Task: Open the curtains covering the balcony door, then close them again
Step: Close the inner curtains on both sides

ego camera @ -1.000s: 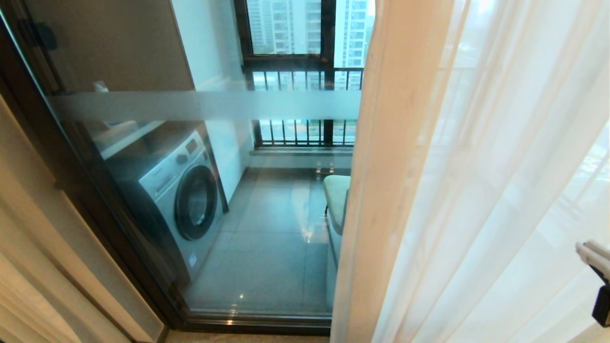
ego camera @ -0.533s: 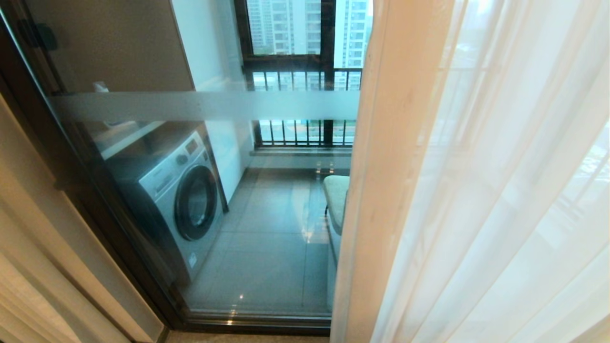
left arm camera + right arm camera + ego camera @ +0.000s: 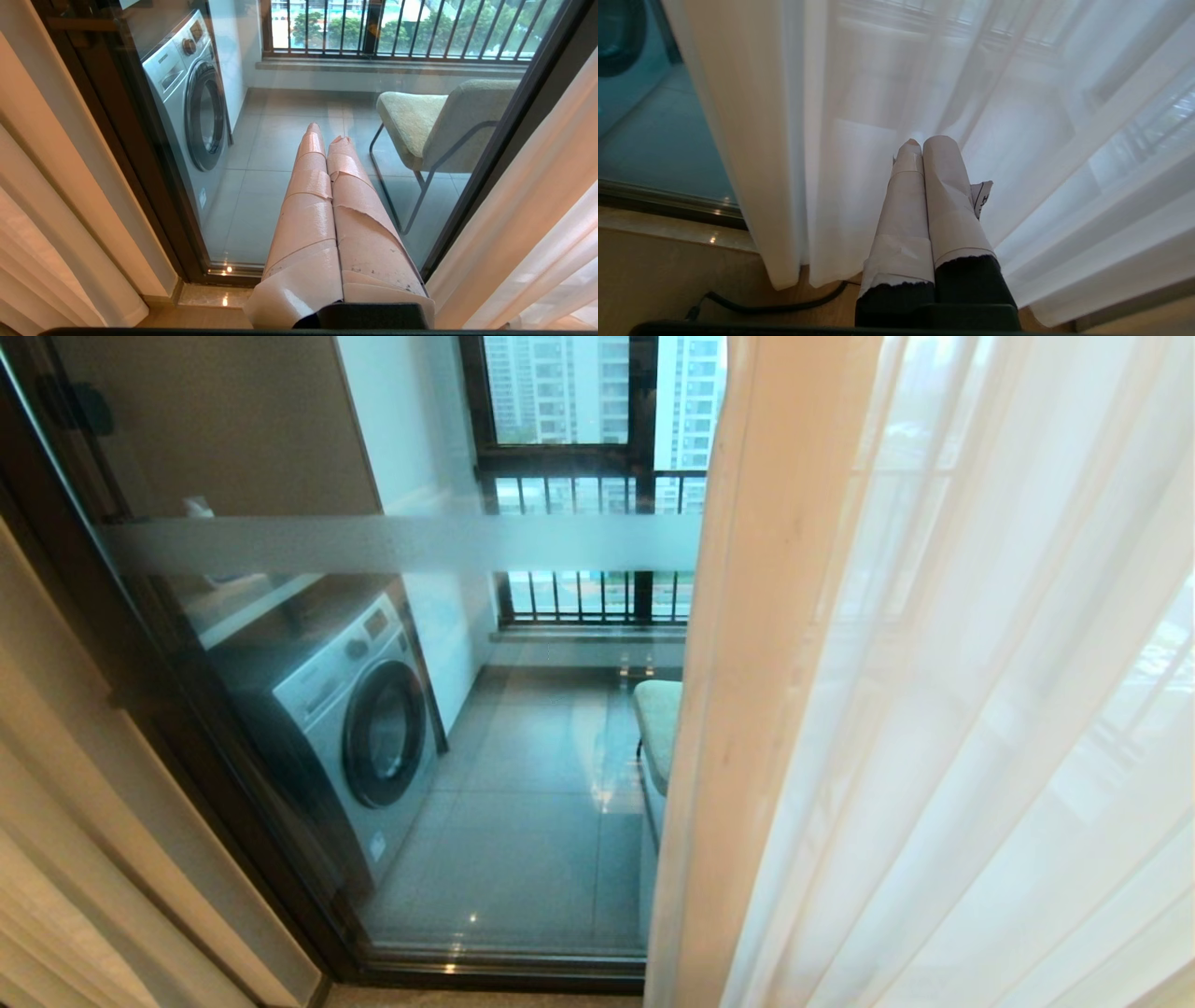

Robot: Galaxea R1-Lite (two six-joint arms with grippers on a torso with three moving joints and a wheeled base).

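The balcony door (image 3: 140, 644) has a dark frame and a frosted band (image 3: 401, 543); its left glass panel is uncovered. The curtains hang to both sides: a cream drape (image 3: 775, 616) with a thin white sheer (image 3: 1008, 709) covers the right half, and another cream drape (image 3: 56, 859) hangs at the far left. Neither gripper shows in the head view. My left gripper (image 3: 327, 136) is shut and empty, pointing at the door frame (image 3: 154, 196) and glass. My right gripper (image 3: 924, 140) is shut and empty, low and close before the sheer (image 3: 1017, 116), beside the cream drape (image 3: 738, 140).
Behind the glass stand a washing machine (image 3: 359, 719) and a green chair (image 3: 659, 728), with the railed outer window (image 3: 597, 588) beyond. A black cable (image 3: 775, 305) lies on the wooden floor under the curtain hem.
My right gripper showed at the lower right edge of the head view a second ago and has dropped out of it. The curtains hang almost as before.
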